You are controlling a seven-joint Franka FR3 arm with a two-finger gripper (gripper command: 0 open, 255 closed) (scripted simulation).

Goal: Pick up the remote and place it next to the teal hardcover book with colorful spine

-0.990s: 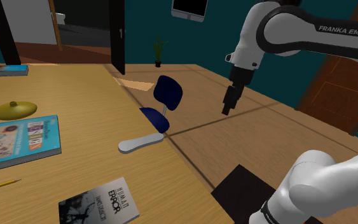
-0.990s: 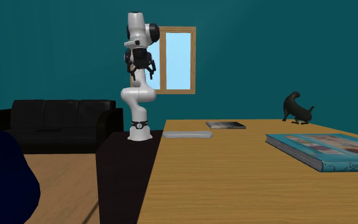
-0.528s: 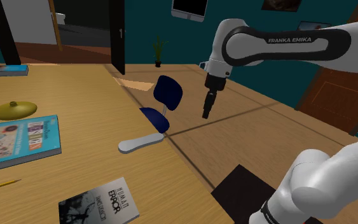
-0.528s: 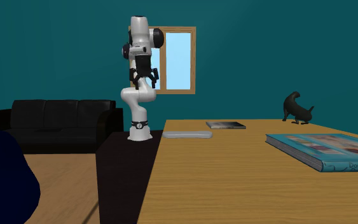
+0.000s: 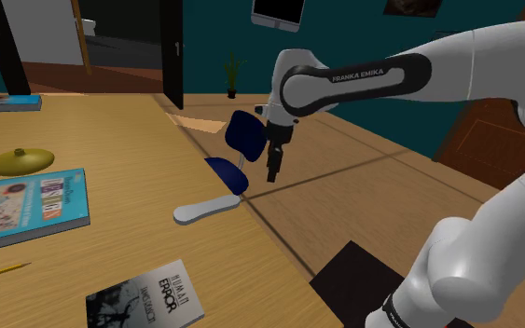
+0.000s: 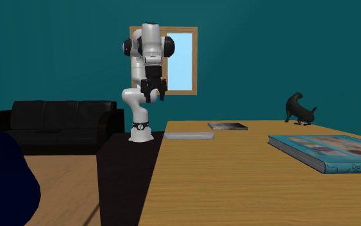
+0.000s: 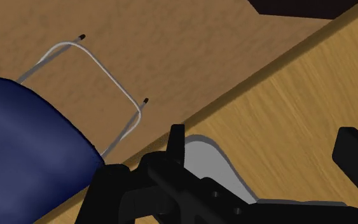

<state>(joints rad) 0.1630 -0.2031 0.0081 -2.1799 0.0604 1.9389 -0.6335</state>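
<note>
Since the frame a second back, the gripper [image 5: 272, 173] has swung in from over the open floor toward the edge of the table [image 5: 111, 140] and come lower; nothing on the table has shifted. Its jaws stand spread, with nothing between them. The remote [image 5: 206, 208], a pale grey bar, lies flat at the table's edge, below the gripper and a little beyond it on the tabletop side. In the wrist view it lies beneath the gripper body, roughly between the two jaws. The teal book [image 5: 22, 210] lies far past the remote from the gripper, well apart from both.

I judge this to be the approach, with the grasp not yet begun. To do it well, I want to carry the hand further over the table until the remote sits centred between the jaws. Then I turn the wrist so they straddle its narrow width, not its length, and descend straight, clear of the blue chair [image 5: 243, 140] just beside the gripper.

The arm reaches out long, its labelled link nearly level, and the hand hangs straight down just off the table edge.
</note>
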